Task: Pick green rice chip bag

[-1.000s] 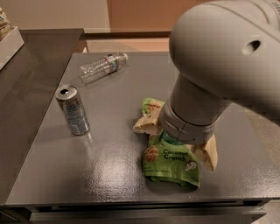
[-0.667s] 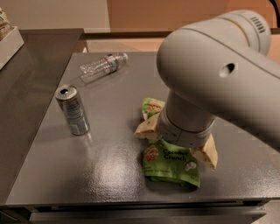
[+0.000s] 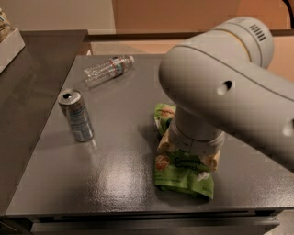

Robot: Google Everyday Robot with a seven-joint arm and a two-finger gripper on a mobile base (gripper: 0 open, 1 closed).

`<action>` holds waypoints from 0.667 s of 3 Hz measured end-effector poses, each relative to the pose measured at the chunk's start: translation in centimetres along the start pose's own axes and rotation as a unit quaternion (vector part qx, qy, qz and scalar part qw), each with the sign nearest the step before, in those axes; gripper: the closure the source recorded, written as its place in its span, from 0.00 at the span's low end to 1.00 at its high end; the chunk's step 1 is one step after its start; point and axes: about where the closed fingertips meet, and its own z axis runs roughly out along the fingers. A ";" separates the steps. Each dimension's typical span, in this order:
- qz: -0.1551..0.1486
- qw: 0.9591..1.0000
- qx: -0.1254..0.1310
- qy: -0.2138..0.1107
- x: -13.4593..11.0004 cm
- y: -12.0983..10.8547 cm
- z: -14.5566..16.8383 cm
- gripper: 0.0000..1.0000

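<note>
We find the gripper (image 3: 187, 155) sitting on the green rice chip bag (image 3: 183, 176), which lies flat on the table (image 3: 115, 174). Whether it grips, we cannot tell; the lift is not yet done.

Claw (image 3: 187, 155) over chip bag (image 3: 183, 178), hidden by arm (image 3: 229, 87).

Dark grey table (image 3: 115, 156), glossy top, soft glare near the front edge. A second dark counter (image 3: 32, 69) adjoins on the left, with a white box (image 3: 10, 48) at its far corner. Behind: tan wall (image 3: 174, 16), and a paler cream wall (image 3: 59, 13) to the left. Robot's gripper (image 3: 187, 157) low over table's near right, fingers spread.
</note>
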 end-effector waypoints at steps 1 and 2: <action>0.021 1.000 0.011 -0.008 -0.2 0.3 -1.9 0.65; 0.061 0.997 0.032 -0.031 -0.1 -0.3 -5.3 0.87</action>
